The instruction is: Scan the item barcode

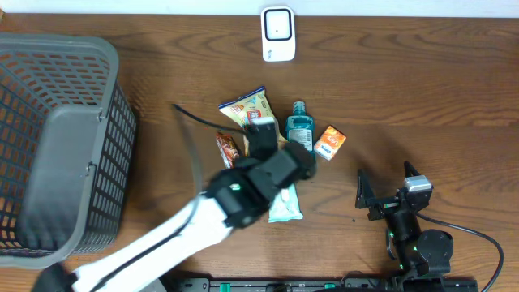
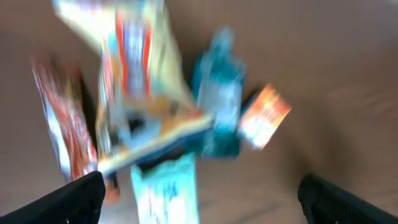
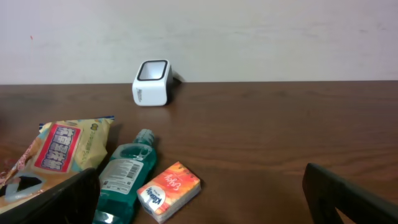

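Dark wood worktop runs back to a pale wall, and the white scanner (image 1: 277, 34) stands at its far edge. Your item, as I judge it, is the yellow snack bag (image 1: 243, 108), lying flat nearer you than the scanner and slightly to its left (the left wrist view is too blurred to show any barcode). Over the bag hangs your left pincer (image 2: 199, 202), jaws spread wide with nothing between them. Your right pincer (image 3: 199, 202) sits well right of the scanner and nearer you, equally wide and empty. Expect the bag to be light, soft and slick, crumpling under pressure. Take it across a sealed end seam, where the film is probably stiffest, so the printed faces stay flat.
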Robot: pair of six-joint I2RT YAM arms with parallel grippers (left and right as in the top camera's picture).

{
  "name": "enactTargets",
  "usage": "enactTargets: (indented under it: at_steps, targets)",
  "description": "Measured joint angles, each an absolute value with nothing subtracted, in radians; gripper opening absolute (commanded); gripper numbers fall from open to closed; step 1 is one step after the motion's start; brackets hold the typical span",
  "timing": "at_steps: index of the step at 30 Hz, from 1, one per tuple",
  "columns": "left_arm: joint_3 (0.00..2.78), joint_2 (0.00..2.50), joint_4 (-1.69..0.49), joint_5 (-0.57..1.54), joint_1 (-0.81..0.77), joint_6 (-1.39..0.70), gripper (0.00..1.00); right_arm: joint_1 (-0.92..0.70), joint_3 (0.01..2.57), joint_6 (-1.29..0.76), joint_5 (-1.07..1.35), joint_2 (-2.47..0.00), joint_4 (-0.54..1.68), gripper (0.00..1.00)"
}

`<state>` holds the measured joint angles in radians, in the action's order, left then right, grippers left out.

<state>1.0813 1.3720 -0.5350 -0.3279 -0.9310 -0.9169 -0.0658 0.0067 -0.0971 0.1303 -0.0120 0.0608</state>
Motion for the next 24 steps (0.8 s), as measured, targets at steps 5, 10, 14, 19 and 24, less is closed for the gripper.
enactTargets:
  at_steps: [5,10,14,19,24]
  targets:
    - [1.187,1.262,-0.429,-0.419,-0.853,-0.679,1.0,-0.066,0.007,-0.097,0.131,-0.012,0.061,0.99]
    - [1.346,1.249,-0.284,-0.452,-0.765,-0.427,1.0,-0.066,0.007,-0.097,0.13,-0.012,0.061,0.99]
    - [1.471,1.251,-0.17,-0.483,-0.685,-0.239,1.0,-0.066,0.007,-0.097,0.131,-0.012,0.06,0.99]
    - [1.614,1.266,-0.115,-0.603,-0.606,0.03,1.0,-0.066,0.007,-0.097,0.131,-0.012,0.06,0.99]
    - [1.635,1.268,-0.153,-0.755,-0.577,0.249,0.99,-0.066,0.007,-0.097,0.131,-0.012,0.061,0.99]
